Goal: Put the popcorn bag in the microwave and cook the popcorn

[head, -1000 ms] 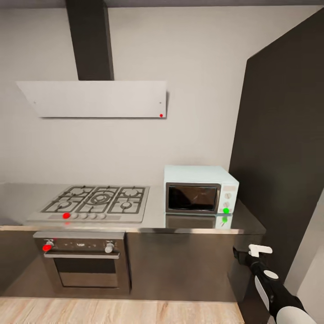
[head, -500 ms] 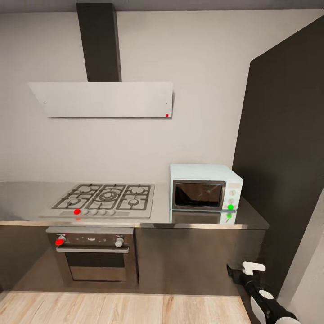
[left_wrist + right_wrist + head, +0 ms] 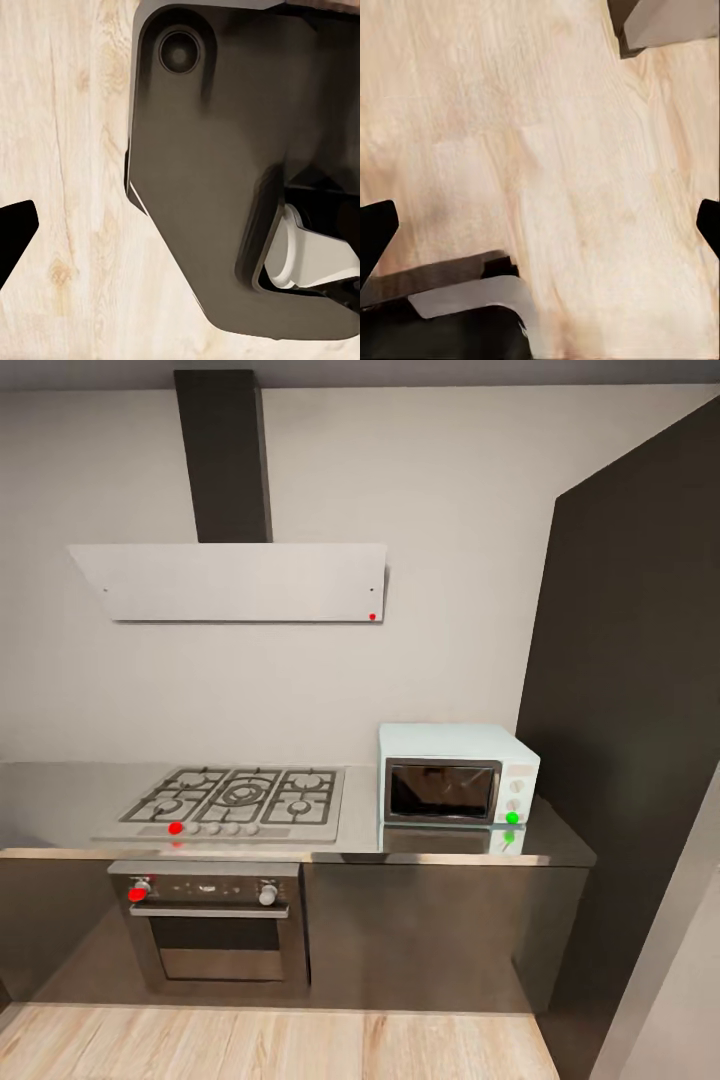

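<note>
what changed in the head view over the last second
The camera pulled back and panned, so the whole kitchen slid rightward in the picture; that is view motion, not things moving. The right arm, seen low at the right a second ago, has dropped out of the head view. The microwave stays shut on the countertop beside the hob, with the oven below.

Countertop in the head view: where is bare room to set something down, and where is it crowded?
The countertop is bare left of the gas hob, and along the front strip before the microwave. It is crowded between hob and microwave, which leave just a narrow gap, and at the right end, where the microwave stands near the dark panel.
</note>
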You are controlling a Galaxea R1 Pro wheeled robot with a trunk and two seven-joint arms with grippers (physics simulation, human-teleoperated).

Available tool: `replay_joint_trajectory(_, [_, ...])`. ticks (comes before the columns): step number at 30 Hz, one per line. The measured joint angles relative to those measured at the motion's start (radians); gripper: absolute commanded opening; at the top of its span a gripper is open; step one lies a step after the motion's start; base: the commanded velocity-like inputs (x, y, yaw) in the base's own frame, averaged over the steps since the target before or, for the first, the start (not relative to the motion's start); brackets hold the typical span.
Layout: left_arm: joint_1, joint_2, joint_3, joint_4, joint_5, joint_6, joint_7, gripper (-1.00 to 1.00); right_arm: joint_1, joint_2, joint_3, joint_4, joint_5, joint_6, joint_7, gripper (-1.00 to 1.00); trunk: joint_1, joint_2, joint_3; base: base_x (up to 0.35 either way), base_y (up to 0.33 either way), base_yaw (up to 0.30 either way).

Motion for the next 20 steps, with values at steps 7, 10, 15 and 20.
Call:
replay_joint_trajectory(7, [0.000,0.000,0.000,0.000,0.000,0.000,0.000,1.00,0.225,0.054,0.002,0.001,0.001,0.046,-0.001,1.00,0.000,0.000,0.000,0.000,0.000,0.000])
replay_joint_trajectory(10, [0.000,0.000,0.000,0.000,0.000,0.000,0.000,1.00,0.247,0.060,0.001,0.000,0.002,0.044,-0.002,1.00,0.000,0.000,0.000,0.000,0.000,0.000])
replay_joint_trajectory(15, [0.000,0.001,-0.001,-0.002,0.000,0.002,0.000,1.00,0.251,0.059,-0.006,-0.037,0.000,0.006,-0.003,1.00,0.000,0.000,0.000,0.000,0.000,0.000])
replay_joint_trajectory(20, [0.000,0.002,-0.003,-0.003,-0.001,0.003,0.000,1.00,0.251,0.059,-0.006,-0.049,0.000,-0.001,-0.003,1.00,0.000,0.000,0.000,0.000,0.000,0.000])
